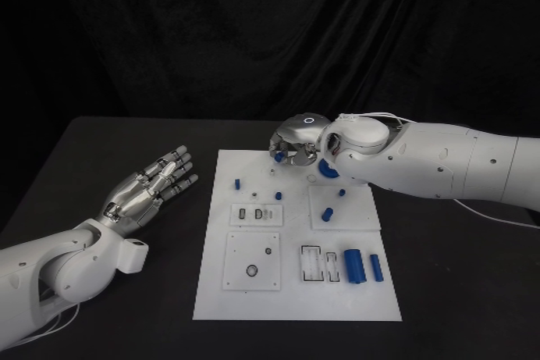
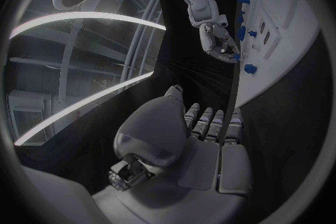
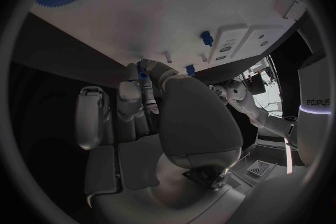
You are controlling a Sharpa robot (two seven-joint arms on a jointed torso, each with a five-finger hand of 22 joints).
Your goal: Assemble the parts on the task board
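My left hand [image 1: 150, 190] is held open above the black table [image 1: 101, 149] at about 9 o'clock of the task board [image 1: 295, 297], fingers straight and slightly apart, holding nothing. It is just beside the board's left edge, not touching it.

On the board, working across: small blue peg [image 1: 237, 183] upper left, then a white slotted block [image 1: 255, 214], square plate with a round hole [image 1: 252, 270] below it. At mid-board a blue peg [image 1: 328, 215] stands on a raised white plate [image 1: 341, 206]. At 5 o'clock, a frame with two slots [image 1: 320, 263], then a thick blue cylinder [image 1: 353, 266] and a thinner blue bar [image 1: 376, 268] lying side by side, close to each other.

My right hand [image 1: 300, 141] is at 12 o'clock, over the board's far edge, fingers curled in. Right wrist view shows a small blue part [image 3: 143, 75] pinched at the fingertips [image 3: 145, 87]. A blue gear [image 1: 326, 169] shows partly under my right wrist, on the board.
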